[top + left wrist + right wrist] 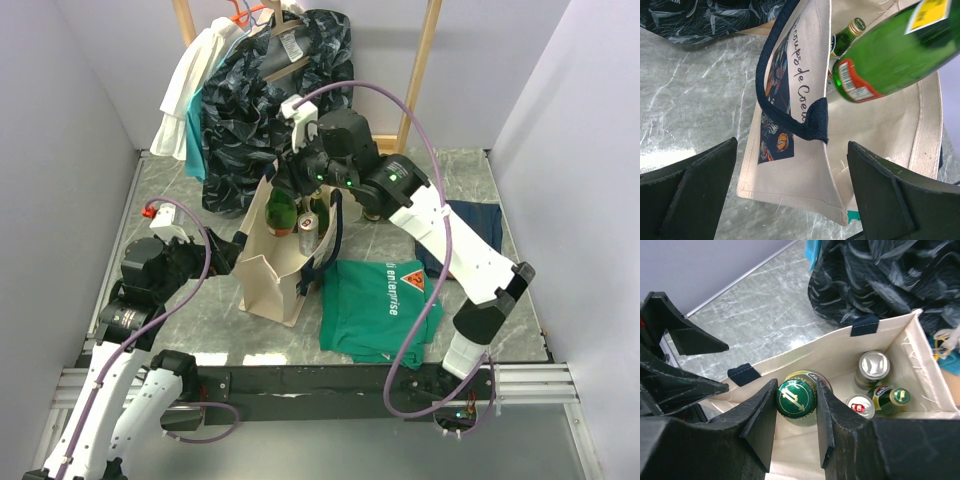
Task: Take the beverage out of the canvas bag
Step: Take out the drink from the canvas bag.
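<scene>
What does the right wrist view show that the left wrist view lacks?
Only right wrist: the right gripper shut on the cap of the large green glass bottle, silver tops of two cans inside the cream canvas bag. Only left wrist: the bag's printed side, the bottle's barcode label. Both: bag, bottle, dark patterned garment.

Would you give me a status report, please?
Right gripper shut on green glass bottle in cream canvas bag. Left gripper open beside bag. Cans alongside.
</scene>
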Controlling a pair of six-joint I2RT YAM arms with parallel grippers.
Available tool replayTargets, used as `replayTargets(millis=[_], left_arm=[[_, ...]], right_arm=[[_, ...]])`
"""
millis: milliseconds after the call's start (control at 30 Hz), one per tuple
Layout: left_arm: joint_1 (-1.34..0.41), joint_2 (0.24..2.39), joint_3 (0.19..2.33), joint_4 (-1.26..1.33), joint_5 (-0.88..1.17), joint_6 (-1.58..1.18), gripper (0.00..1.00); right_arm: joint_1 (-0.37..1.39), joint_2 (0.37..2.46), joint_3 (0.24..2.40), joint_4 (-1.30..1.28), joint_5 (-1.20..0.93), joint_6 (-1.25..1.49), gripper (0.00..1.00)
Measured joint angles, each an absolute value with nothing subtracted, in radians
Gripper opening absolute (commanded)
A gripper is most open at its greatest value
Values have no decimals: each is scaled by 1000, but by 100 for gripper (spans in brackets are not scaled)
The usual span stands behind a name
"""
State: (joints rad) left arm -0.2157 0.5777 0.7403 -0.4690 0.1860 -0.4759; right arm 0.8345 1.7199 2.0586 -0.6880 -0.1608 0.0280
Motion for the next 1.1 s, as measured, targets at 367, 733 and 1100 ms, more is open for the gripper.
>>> replayTargets(millis=[367,733,1100], left_arm=[[-216,579,740,-469,186,-476,97],[-216,580,740,-469,186,-476,96],[-216,580,740,-469,186,-476,96]], right_arm=[[834,1642,2037,-674,-90,17,0],[835,1588,1987,-674,-22,-21,0],[835,1533,1926,-652,51,-37,0]])
